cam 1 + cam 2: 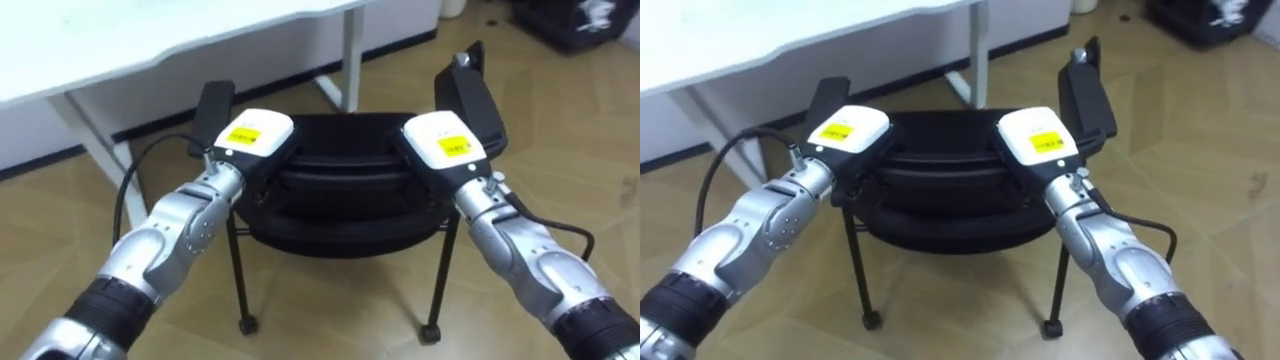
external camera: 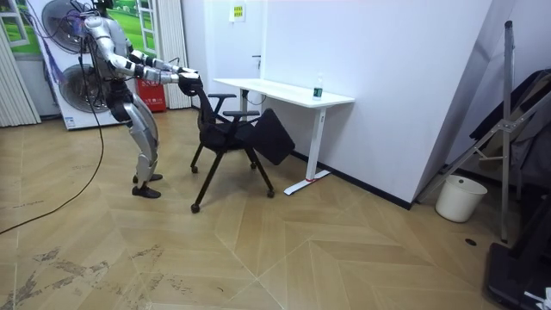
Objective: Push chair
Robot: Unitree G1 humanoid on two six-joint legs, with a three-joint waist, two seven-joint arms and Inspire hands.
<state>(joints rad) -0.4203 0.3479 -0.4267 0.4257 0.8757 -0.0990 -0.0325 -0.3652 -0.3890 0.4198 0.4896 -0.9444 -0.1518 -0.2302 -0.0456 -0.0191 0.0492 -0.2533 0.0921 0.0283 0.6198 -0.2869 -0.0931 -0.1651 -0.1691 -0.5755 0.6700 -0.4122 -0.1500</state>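
Observation:
A black chair (image 1: 345, 190) with two armrests stands right in front of me, its backrest nearest me and its seat toward the white desk (image 1: 150, 40). My left hand (image 1: 257, 133) lies on the top edge of the backrest at its left end. My right hand (image 1: 447, 143) lies on the same edge at its right end. Both show their white backs with yellow labels. In the room view I stand at the room view's left, leaning forward with both arms stretched out to the chair (image 2: 237, 138), which is in front of the desk (image 2: 284, 90).
The desk's white legs (image 1: 350, 60) stand just beyond the chair. A green bottle (image 2: 318, 86) is on the desk. A white bucket (image 2: 454, 198) and a folded metal stand (image 2: 508, 112) are far at the room view's right. Open wooden floor lies around the chair.

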